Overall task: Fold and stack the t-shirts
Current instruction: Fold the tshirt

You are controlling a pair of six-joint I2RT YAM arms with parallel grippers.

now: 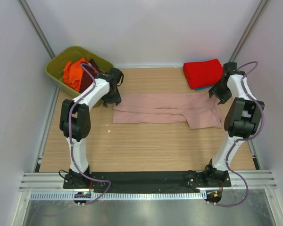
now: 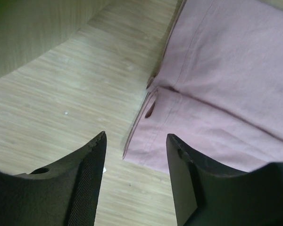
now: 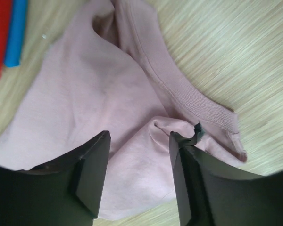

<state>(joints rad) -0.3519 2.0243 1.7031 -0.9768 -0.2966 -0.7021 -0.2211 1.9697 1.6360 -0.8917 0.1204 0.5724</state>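
pink t-shirt [image 1: 165, 109] laid flat, left claw [image 2: 136, 136], right claw [image 3: 139, 136] spread over ends

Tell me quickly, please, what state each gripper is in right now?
Left gripper: open, holding nothing, over the edge of the pink t-shirt.
Right gripper: open, holding nothing, over the same shirt.

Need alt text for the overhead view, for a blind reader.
A pink t-shirt, folded into a long strip, lies across a wooden table, the left tool and right tool at its ends. A red t-shirt sits folded back right, a green bin of clothes back left.
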